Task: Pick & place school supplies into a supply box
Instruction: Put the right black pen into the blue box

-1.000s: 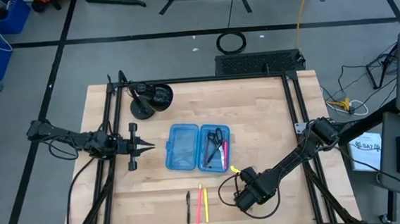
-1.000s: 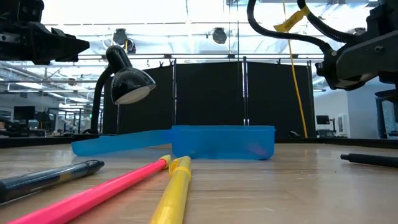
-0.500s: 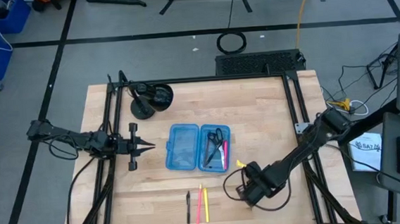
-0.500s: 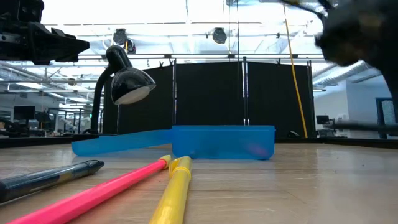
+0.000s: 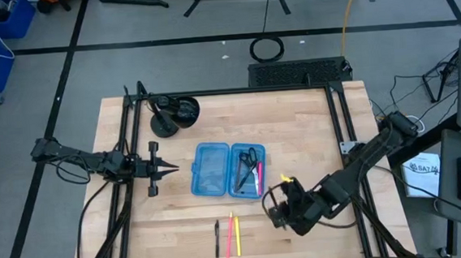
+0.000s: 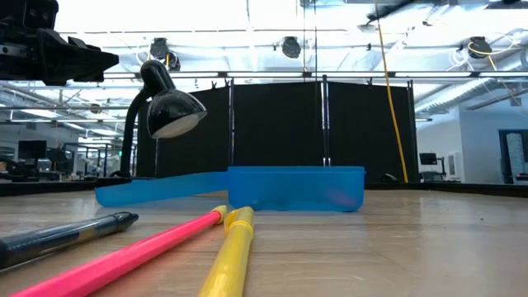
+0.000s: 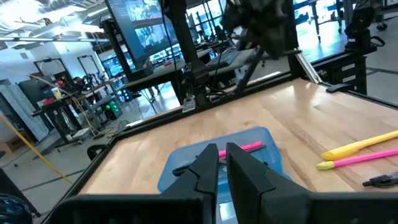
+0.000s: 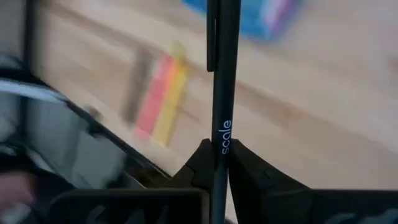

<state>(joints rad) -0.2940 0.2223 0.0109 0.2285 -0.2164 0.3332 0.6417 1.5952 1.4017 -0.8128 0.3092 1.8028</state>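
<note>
Right now your right claw point(image 8: 219, 163) is pinching a black pen point(image 8: 222, 74) low on its barrel, hovering above the surface point(image 5: 304, 132) just to the right of the supply box point(image 5: 227, 170). That box is lying open near the middle, with scissors point(image 5: 249, 158) and a pink pen point(image 5: 259, 176) already sitting in its right half. Three more pens, black point(image 5: 217, 240), pink point(image 5: 230, 233) and yellow point(image 5: 237, 236), are waiting by the near edge.

You should be carrying the held pen over the right half, turning it to run along the box's length, and lowering it before letting go, since a tilted pen is likely to bounce off the rim.

Your left claw point(image 5: 171, 172) is waiting just left of the box, fingers pressed together and holding nothing. You are working with open wood to the right and behind the box; the desk lamp point(image 5: 174, 112) is standing at the far left corner, well apart from your path.
</note>
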